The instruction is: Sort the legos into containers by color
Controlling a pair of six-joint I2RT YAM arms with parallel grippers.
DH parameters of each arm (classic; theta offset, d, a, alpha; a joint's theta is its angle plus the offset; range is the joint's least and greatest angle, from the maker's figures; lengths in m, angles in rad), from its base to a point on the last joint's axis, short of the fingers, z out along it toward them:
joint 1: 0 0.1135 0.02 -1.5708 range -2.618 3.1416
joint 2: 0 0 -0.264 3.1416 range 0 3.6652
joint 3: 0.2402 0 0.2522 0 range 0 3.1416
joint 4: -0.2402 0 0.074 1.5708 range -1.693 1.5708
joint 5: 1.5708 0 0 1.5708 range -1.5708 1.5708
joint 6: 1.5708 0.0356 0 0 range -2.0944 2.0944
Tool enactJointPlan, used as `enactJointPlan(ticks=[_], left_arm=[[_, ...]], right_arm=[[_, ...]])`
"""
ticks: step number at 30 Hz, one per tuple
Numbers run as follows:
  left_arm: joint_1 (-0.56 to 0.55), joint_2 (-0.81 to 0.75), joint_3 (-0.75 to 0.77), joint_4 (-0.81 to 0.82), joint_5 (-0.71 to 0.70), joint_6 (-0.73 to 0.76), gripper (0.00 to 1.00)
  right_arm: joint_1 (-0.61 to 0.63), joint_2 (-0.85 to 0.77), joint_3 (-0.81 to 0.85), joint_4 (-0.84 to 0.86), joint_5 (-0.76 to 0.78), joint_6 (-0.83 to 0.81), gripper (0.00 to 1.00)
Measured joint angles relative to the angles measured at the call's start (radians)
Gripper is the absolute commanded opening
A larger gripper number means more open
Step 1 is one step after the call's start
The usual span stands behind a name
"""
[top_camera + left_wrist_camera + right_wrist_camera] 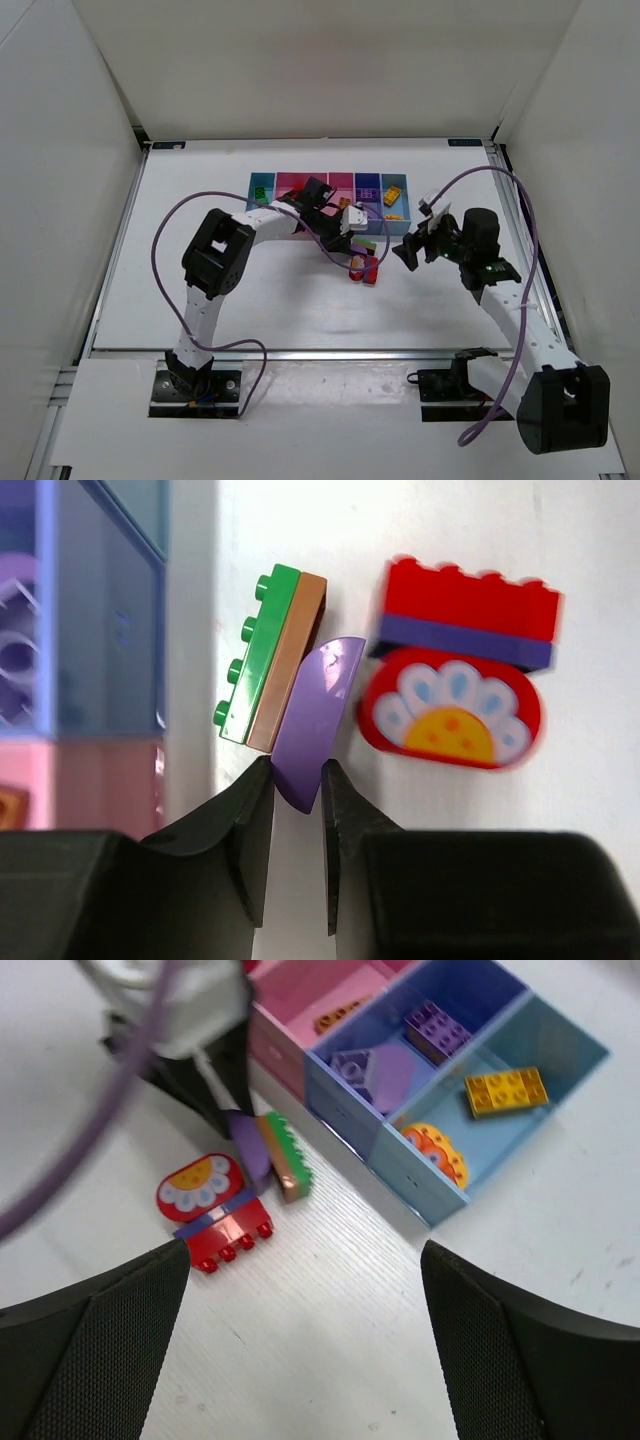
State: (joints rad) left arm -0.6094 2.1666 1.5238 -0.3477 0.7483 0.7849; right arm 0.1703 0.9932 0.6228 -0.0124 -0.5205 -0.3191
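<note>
The white table (250, 310) carries the row of containers (340, 180) at its far side. The right gripper (305, 1250) hangs wide open and empty above the loose bricks. The left gripper (297, 770) is nearly closed, one finger pressing each side of the purple lego (315, 710) at its near end. The lego lies on the table just beside the bins, joined to a green-and-tan brick (270, 655), a red flower piece (455, 670) close by.
</note>
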Motion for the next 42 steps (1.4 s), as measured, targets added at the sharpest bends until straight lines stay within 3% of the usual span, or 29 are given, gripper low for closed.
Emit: enactJointPlan(ticks=[7,12,19,27,36,42], left_arm=[[0.012,-0.191,-0.258,0.066,-0.004,-0.046,0.10],[0.012,-0.372,-0.386,0.120,-0.042,-0.050,0.10],[0.011,-0.595,-0.532,0.230,-0.148,0.032,0.10],[-0.008,-0.746,-0.686,0.311,-0.257,0.175,0.10],[-0.026,-0.832,-0.761,0.412,-0.320,0.295,0.10],[-0.034,-0.864,-0.784,0.442,-0.319,0.360,0.10]], right_arm=[[-0.080,0.089,0.035,-0.023,-0.011,0.071,0.99],[-0.084,0.198,0.159,-0.071,-0.127,0.083,0.99],[-0.048,0.459,0.520,-0.249,-0.352,0.043,0.99],[0.109,0.650,0.823,-0.546,-0.504,-0.095,0.99],[0.200,0.735,0.896,-0.741,-0.542,-0.185,0.99],[0.217,0.766,0.902,-0.779,-0.548,-0.215,0.99]])
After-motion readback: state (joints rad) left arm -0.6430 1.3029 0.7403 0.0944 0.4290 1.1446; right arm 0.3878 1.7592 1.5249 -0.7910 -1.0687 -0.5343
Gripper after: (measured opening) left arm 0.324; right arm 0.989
